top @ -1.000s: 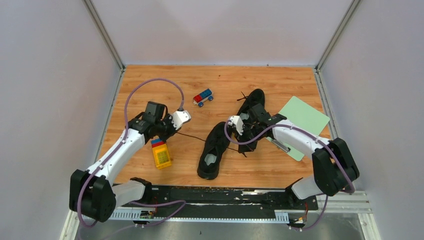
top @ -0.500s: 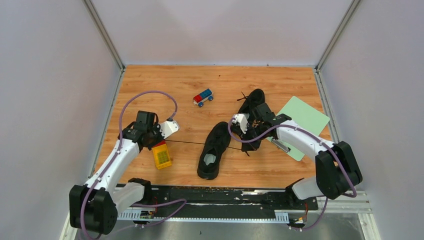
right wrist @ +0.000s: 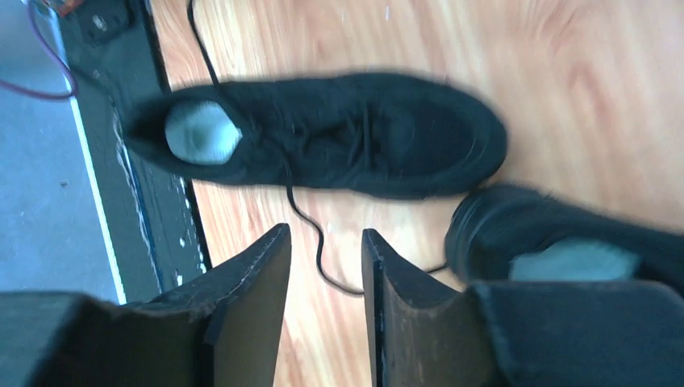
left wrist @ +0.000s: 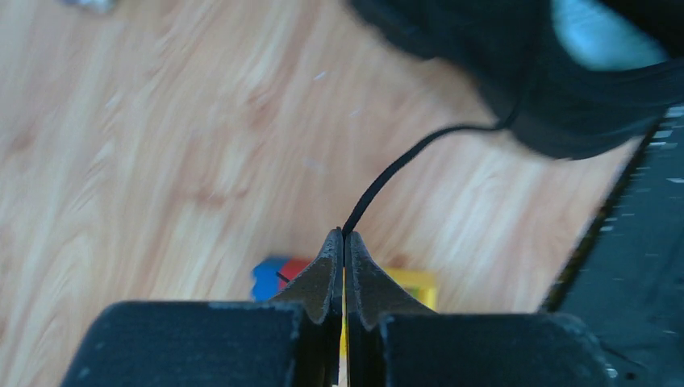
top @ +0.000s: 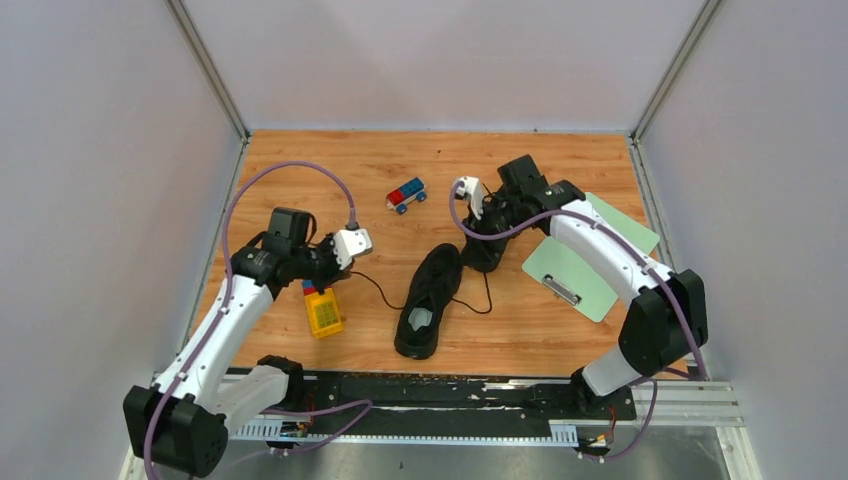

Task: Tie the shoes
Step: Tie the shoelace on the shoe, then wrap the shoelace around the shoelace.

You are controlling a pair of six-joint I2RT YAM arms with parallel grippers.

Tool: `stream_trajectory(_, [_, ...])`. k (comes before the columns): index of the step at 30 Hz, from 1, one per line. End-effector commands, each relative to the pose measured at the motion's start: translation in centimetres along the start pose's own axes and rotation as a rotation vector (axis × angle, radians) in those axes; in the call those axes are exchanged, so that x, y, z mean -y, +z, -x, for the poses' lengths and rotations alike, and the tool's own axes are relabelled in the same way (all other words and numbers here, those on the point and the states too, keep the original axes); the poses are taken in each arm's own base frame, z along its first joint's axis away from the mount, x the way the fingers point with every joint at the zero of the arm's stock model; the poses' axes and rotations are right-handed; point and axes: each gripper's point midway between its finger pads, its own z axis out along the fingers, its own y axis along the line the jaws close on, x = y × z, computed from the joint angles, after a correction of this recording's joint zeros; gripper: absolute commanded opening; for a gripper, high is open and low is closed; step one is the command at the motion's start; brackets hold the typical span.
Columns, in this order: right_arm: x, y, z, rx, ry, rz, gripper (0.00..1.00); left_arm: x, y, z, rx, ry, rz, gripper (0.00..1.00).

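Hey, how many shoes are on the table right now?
2. The near shoe lies centrally, heel toward the arms' bases. The far shoe sits just beyond it, partly hidden under the right arm. No others show.

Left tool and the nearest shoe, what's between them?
A thin black lace, running from the shut left tool across bare wood to the shoe, clearest in the left wrist view.

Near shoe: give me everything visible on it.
The near shoe is black fabric, low-top, pale grey insole showing. It sits sole-down on the table, toe pointing away, untied. One lace runs slack to the shut left gripper, pinched between its fingertips; the other lace trails loose on the right.
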Motion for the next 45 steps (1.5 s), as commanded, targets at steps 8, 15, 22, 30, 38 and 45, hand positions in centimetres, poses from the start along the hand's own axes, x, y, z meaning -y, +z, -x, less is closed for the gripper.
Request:
stream_trajectory(8, [-5.3, 4.4, 7.7, 0.062, -0.227, 0.230, 0.42, 1.7, 0.5, 8.2, 0.275, -0.153, -0.149, 0.00])
stream_trajectory(15, [-7.5, 7.1, 8.3, 0.055, -0.223, 0.223, 0.47, -0.2, 0.2, 9.4, 0.303, -0.425, -0.069, 0.00])
stream_trajectory(22, [-9.5, 9.0, 8.4, 0.033, -0.231, 0.230, 0.48, -0.7, -0.3, 10.3, 0.350, -0.632, -0.097, 0.00])
stream_trajectory(30, [-8.7, 10.9, 9.7, 0.036, -0.095, 0.150, 0.49, -0.7, -0.8, 10.5, 0.360, -0.748, -0.125, 0.00])
stream_trajectory(38, [-9.1, 11.7, 9.3, 0.027, -0.024, 0.177, 0.45, -0.8, -0.8, 9.9, 0.363, -0.757, -0.110, 0.00])
stream_trajectory(45, [-8.1, 11.9, 10.3, 0.049, -0.007, 0.116, 0.18, -0.8, -0.8, 9.7, 0.357, -0.751, -0.106, 0.00])
